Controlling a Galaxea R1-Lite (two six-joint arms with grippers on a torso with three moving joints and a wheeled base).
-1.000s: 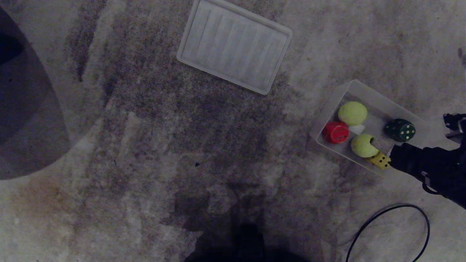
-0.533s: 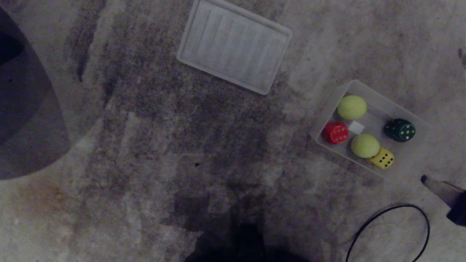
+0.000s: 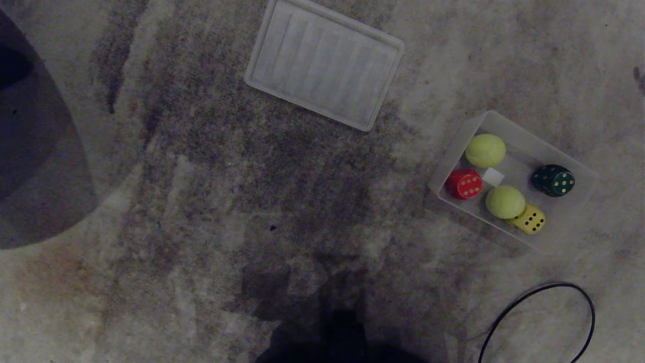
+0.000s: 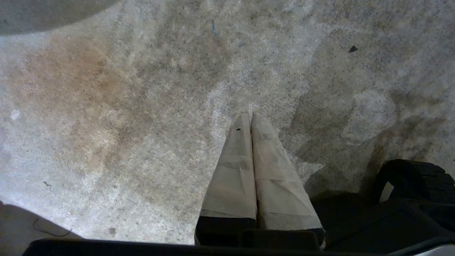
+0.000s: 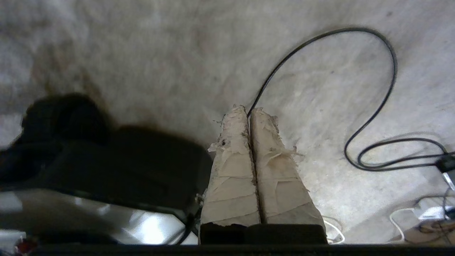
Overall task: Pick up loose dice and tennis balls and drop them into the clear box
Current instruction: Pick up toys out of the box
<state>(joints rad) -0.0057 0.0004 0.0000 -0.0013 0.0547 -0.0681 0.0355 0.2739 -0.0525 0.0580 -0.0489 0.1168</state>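
The clear box [image 3: 456, 143] sits on the carpet at the right of the head view. Inside it lie two tennis balls [image 3: 485, 150] [image 3: 505, 201] and three dice: a red die [image 3: 464, 183], a dark green die [image 3: 553, 180] and a yellow die [image 3: 529, 219]. Neither arm shows in the head view. My right gripper [image 5: 249, 111] is shut and empty above bare carpet beside a black cable, away from the box. My left gripper [image 4: 250, 117] is shut and empty over bare carpet.
A flat ribbed translucent lid [image 3: 324, 61] lies on the carpet at the top middle. A black cable loop [image 3: 536, 315] curls below the box. A dark rounded shape [image 3: 35, 146] fills the left edge. My own base [image 3: 332, 338] shades the bottom middle.
My right arm pulled back from the box's near corner and left the head view. Its jaws closed. The yellow die, earlier partly covered by the arm, is now clear of it but still partly hidden by a tennis ball in the box.
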